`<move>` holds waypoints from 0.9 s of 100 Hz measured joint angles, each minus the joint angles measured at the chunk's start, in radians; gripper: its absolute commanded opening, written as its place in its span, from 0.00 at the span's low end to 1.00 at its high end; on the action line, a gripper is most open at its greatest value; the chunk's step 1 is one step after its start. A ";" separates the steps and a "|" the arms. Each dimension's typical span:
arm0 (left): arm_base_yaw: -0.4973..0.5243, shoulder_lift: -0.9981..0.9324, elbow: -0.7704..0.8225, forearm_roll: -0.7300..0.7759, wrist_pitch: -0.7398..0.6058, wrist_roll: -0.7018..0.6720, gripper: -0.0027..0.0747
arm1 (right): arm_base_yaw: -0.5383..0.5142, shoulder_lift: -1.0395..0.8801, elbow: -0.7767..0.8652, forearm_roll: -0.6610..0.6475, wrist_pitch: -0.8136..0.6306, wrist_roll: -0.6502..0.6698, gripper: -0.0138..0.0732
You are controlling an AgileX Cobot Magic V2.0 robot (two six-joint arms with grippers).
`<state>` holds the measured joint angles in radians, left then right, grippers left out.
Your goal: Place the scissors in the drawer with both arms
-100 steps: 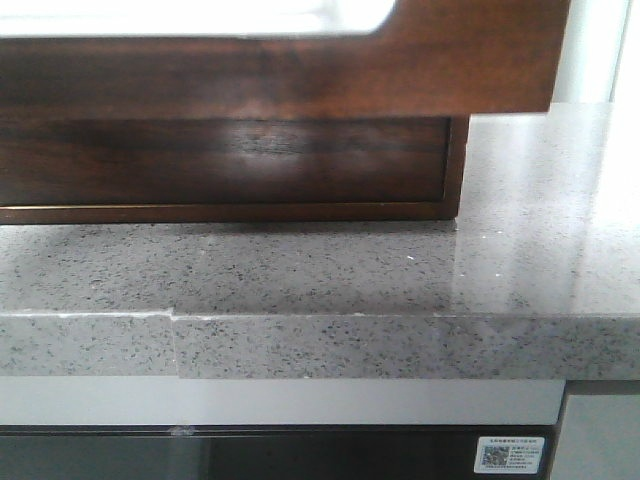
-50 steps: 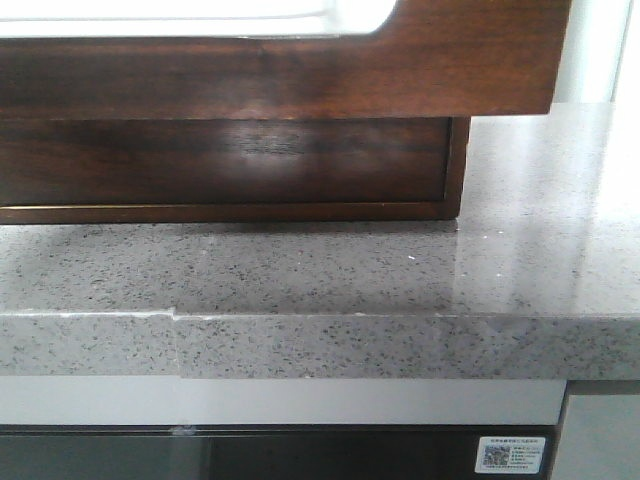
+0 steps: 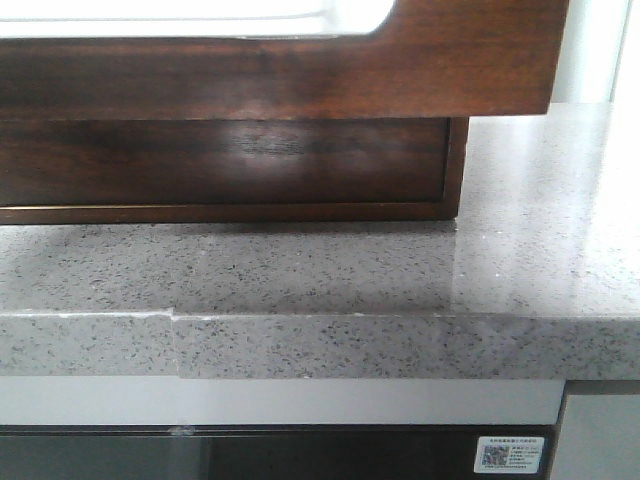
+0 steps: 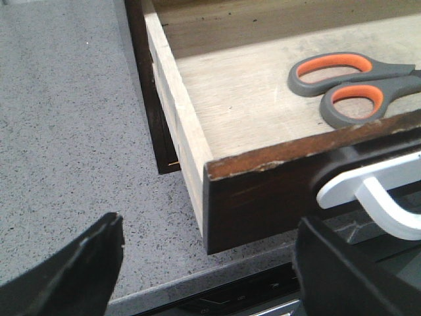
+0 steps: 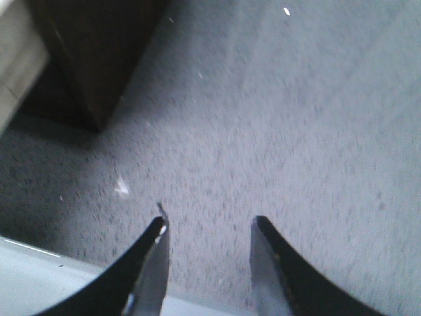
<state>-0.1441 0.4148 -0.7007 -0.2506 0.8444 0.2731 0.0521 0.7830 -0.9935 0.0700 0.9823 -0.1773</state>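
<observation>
**Scissors lying in the pulled-out drawer**

I am seeing the drawer (image 4: 217,118) standing pulled out over the speckled grey stone countertop (image 4: 72,131). The scissors (image 4: 348,82), with grey handles lined in orange, are lying flat on its pale, bare wood floor near the front panel; their blades are running out of view. The drawer front (image 3: 300,70) is showing dark, glossy reddish-brown wood with a round-cornered whitish handle on its face.

The left gripper (image 4: 210,263) is hanging before the drawer's front corner with its jaws wide apart, holding nothing. The right gripper (image 5: 207,263) is hovering over bare countertop, jaws parted and empty. That view is blurred.
</observation>
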 measured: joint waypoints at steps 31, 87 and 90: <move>0.000 0.000 0.000 0.000 0.000 0.000 0.69 | -0.026 -0.182 0.271 0.089 -0.083 0.005 0.45; 0.000 0.000 0.000 0.000 0.022 0.000 0.05 | -0.026 -0.194 0.275 0.092 -0.098 0.005 0.08; 0.000 0.000 0.000 0.000 0.024 0.000 0.02 | -0.026 -0.194 0.275 0.092 -0.098 0.005 0.08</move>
<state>-0.1441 0.4148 -0.7007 -0.2506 0.8682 0.2731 0.0261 0.5891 -0.7181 0.1623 0.8843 -0.1719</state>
